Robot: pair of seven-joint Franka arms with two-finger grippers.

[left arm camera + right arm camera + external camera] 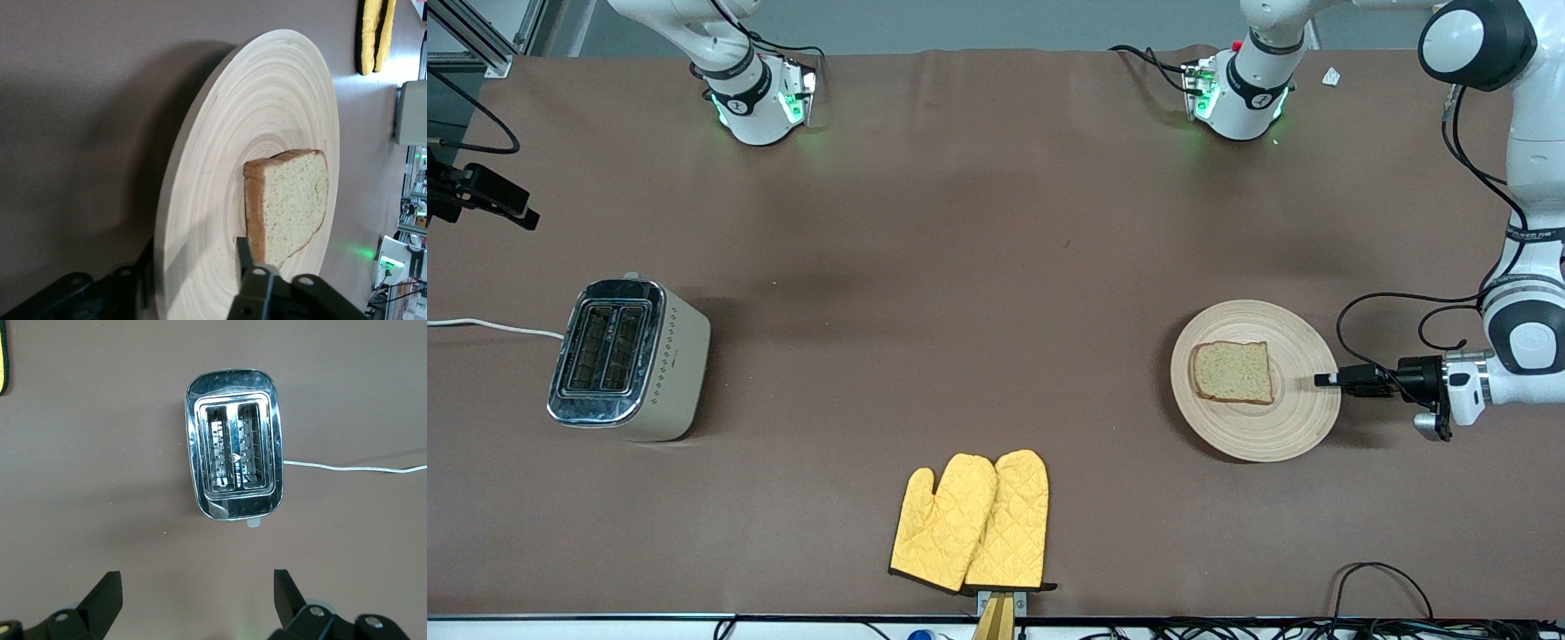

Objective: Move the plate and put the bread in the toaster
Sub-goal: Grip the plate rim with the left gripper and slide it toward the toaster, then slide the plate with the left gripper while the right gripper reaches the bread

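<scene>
The pale wooden plate (pixel 1303 418) lies toward the left arm's end of the table, with the bread (pixel 1232 372) flat on its middle. My left gripper (pixel 1323 380) is low at the plate's rim. In the left wrist view the plate (pixel 220 173) and the bread (pixel 288 203) fill the frame. There my left gripper (pixel 193 257) straddles the rim, one finger on top and one under it, closing on the plate. The beige toaster (pixel 630 360) stands toward the right arm's end, both slots empty. My right gripper (pixel 197 577) hangs open and empty high over the toaster (pixel 233 443); the front view shows it at the left edge.
Two yellow oven mitts (pixel 971 522) lie side by side at the table edge nearest the front camera, midway along it. The toaster's white cord (pixel 489 327) runs off the right arm's end of the table. A brown cloth covers the table.
</scene>
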